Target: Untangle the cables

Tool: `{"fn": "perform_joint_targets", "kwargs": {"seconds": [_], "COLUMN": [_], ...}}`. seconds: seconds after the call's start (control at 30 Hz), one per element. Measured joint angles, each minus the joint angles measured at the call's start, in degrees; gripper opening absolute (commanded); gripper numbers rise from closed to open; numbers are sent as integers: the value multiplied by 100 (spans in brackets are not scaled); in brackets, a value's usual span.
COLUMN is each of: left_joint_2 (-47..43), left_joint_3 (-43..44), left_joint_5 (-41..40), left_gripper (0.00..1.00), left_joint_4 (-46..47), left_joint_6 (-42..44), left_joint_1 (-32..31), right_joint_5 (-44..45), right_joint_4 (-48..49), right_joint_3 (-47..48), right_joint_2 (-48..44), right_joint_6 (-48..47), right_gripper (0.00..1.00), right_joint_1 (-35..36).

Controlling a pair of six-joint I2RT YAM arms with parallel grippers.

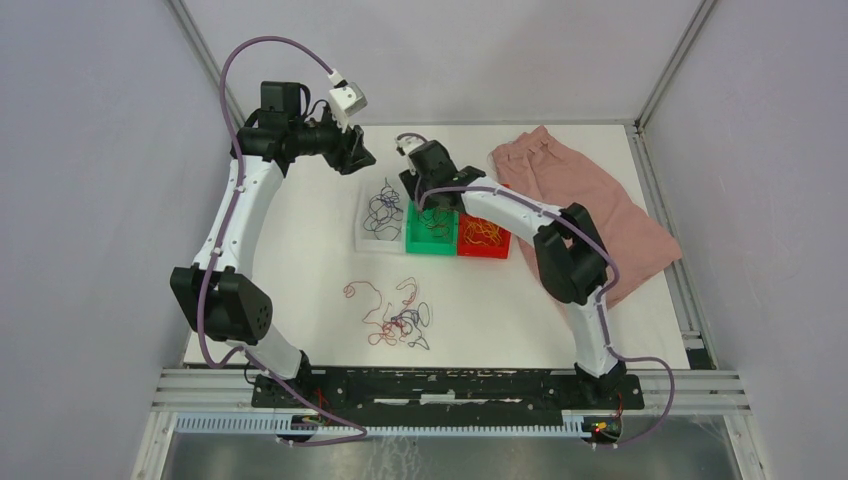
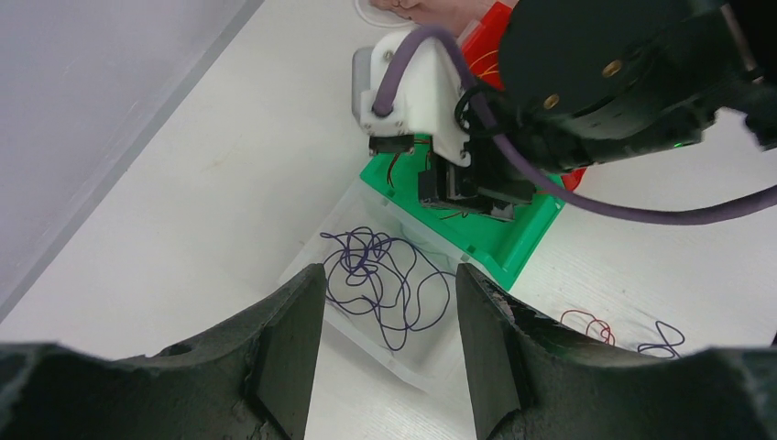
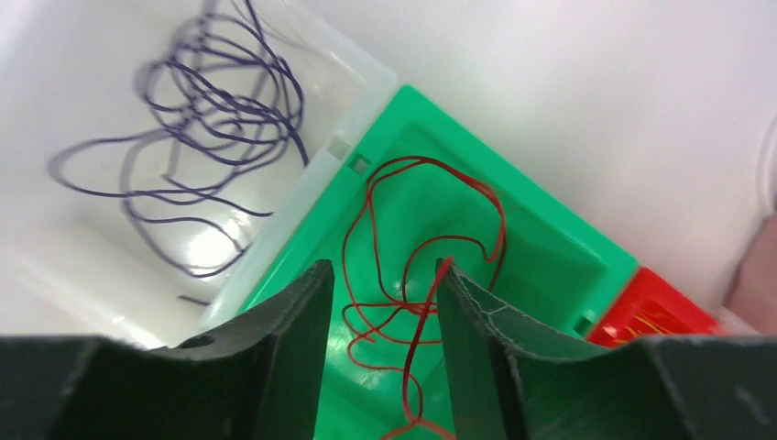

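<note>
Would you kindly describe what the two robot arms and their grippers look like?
Both the left arm and right arm have white links with black joint housings, and a thick lilac cable runs along each. The left gripper and right gripper have black, wedge-shaped fingers.

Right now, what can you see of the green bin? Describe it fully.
The green bin is a small, open-topped, glossy plastic-looking box, upright on the white table, middle of a row, flanked closely by a clear bin and a red bin. Loose loops of red wire lie inside; one strand rises toward the right tool, which hovers above with jaws apart.
</note>
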Motion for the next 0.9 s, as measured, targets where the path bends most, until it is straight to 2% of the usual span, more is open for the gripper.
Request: {"fn": "perform_joint_targets", "kwargs": {"seconds": [0.07,0.3,0.5,0.63,0.8,0.9], "left_joint_2": [-4,-131,-205,-205,-205,-205], "left_joint_3": [0,-11,-11,-20,-26,-26], "left_joint_5": [35,55,68,79,79,79], "left_gripper": [62,62,62,62,62,62], "left_joint_4": [0,-2,0,0,-2,-2], "left_joint_6": [0,0,0,0,0,0], "left_joint_1": [0,0,0,0,0,0], "right_joint_5": [-81,-402,-444,-479,-966,-1307], "right_joint_4": [-28,-168,-330,-352,-199,-177], "right_joint_3": [-7,-208,-1268,-2433,-3591,-3871], "right_joint_2": [-310,-1292,-2057,-2741,-3491,-3585], "right_joint_6": [-4,31,326,629,697,627], "right_gripper": [58,62,60,58,56,57], "right_joint_1": [-2,-70,-181,-229,-240,-251]}}
